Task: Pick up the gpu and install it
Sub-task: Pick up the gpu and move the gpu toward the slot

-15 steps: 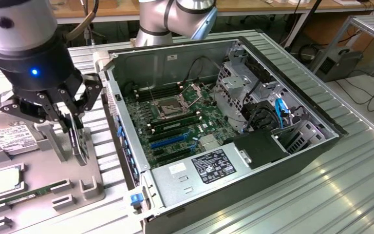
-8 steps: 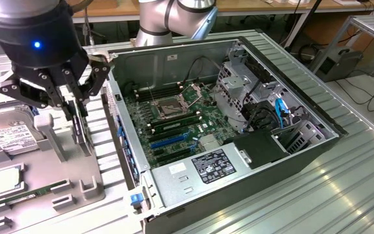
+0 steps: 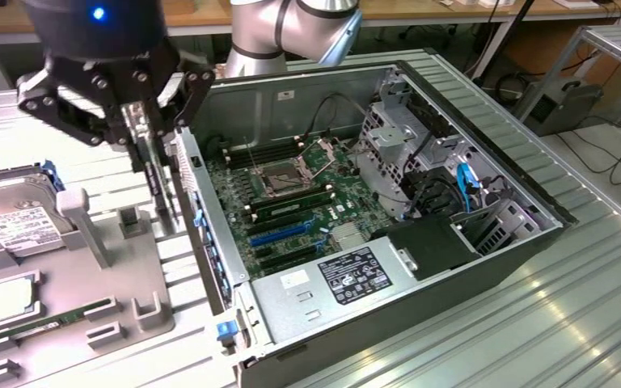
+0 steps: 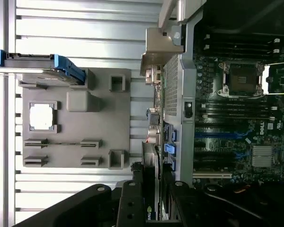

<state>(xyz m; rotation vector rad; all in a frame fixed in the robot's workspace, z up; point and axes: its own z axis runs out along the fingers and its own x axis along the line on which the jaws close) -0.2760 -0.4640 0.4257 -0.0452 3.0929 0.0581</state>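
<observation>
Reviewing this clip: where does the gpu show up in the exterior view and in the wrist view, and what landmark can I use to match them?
Exterior view: the gpu hangs edge-on from the gripper, at the exterior view's left, just outside the case.
Wrist view: the gpu sticks out edge-on between the jaws, beside the case's rear wall.
Shared landmark: the CPU socket on the motherboard.

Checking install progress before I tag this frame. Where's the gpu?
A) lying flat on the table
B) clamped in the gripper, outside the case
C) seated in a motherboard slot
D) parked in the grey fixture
B: the gpu hangs upright, clamped in the gripper, between the grey fixture and the open case, clear of the motherboard.
</observation>
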